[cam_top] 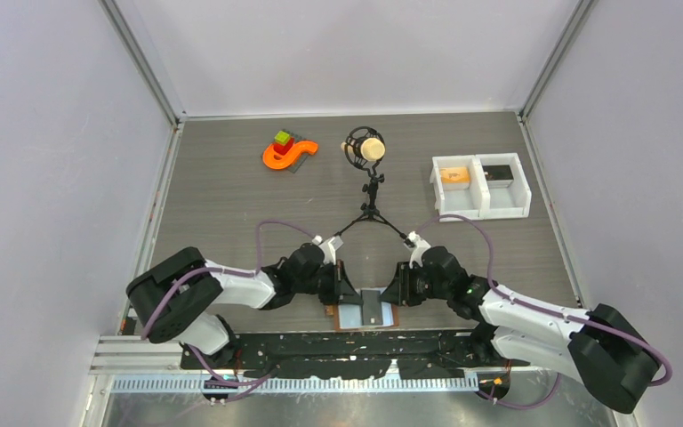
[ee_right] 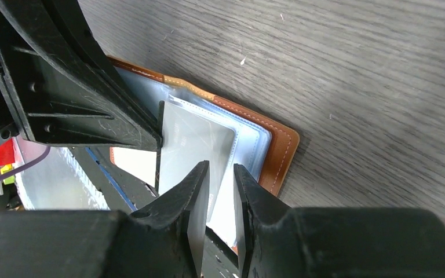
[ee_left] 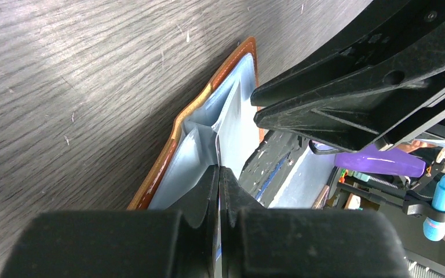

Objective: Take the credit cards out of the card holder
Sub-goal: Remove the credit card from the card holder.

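Left gripper (ee_left: 220, 172): fingers pressed together, pinching 1 thin inner leaf (ee_left: 216, 142) of card holder (ee_left: 171, 156). Right gripper (ee_right: 220, 169): jaws slightly parted, straddling clear sleeve (ee_right: 197, 139) edge, no clamp we can see. Holder lies open at near edge of table (cam_top: 231, 205), centre, between 2 grippers. We judge it light: cover semi-stiff, sleeves floppy and slick. Pin cover, pinch card edge.

A robotics lab cell is suggested: a grey table (cam_top: 231, 205) is enclosed by white panels (cam_top: 53, 133) on aluminium framing (cam_top: 142, 62), two robot arms (cam_top: 240, 286) (cam_top: 520, 311) bolted at its near edge.
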Tool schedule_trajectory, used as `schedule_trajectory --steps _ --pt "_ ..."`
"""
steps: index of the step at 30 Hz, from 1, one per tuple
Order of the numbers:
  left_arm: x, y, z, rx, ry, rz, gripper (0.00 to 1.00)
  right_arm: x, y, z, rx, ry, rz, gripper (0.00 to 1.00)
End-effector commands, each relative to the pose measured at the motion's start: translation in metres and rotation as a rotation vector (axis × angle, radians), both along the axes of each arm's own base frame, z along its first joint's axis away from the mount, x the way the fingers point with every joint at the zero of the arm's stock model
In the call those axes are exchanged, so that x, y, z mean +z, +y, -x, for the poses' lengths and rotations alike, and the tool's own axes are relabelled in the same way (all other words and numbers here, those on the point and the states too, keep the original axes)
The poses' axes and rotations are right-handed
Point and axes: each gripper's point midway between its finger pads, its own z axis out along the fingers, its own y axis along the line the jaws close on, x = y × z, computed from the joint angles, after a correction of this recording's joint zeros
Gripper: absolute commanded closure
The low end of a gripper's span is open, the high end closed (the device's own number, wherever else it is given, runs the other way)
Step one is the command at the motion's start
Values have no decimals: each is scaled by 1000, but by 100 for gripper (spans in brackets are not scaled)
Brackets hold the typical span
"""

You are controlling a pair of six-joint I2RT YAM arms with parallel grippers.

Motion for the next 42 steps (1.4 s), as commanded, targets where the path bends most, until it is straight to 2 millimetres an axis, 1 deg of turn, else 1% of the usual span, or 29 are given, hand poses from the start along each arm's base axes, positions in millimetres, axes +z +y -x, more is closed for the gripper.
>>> schedule_trajectory --steps 1,5,7,10,12,14,17,23,27,29,30,31,34,38,42 --pt "14 -12 -7 -18 -47 64 97 7 10 2 21 -10 -64 70" --pt "16 -13 -8 -17 -55 80 94 0 9 5 19 10 -55 69" --pt "17 -14 -8 -17 -60 93 89 -6 7 6 9 23 -44 69" --pt "19 -14 -7 -20 -66 111 83 -15 3 7 -12 42 -26 72" --pt "20 -15 -7 -16 -68 130 82 -21 -1 7 -32 56 -5 74" --pt "21 -16 -6 -10 -70 160 83 -27 -4 8 -52 69 10 75" --pt "25 -18 -7 7 -66 218 89 -30 -7 7 -76 72 16 77" --pt "24 -19 -7 24 -57 272 92 -33 -13 5 -103 68 40 78" --pt "20 -13 -8 48 -60 272 94 -34 -16 5 -107 65 50 78" --pt "20 -11 -7 49 -66 270 84 -34 -16 5 -111 63 52 78" --pt "20 -10 -7 48 -69 269 82 -35 -16 4 -110 62 54 78" --pt "20 -10 -7 48 -70 268 81 -35 -16 4 -109 62 54 78" --pt "22 -10 -7 45 -73 273 87 -34 -16 3 -111 60 55 78" --pt "22 -11 -7 44 -72 277 100 -35 -16 3 -111 60 57 78" --pt "18 -8 -7 59 -64 270 100 -36 -17 3 -118 61 62 78"
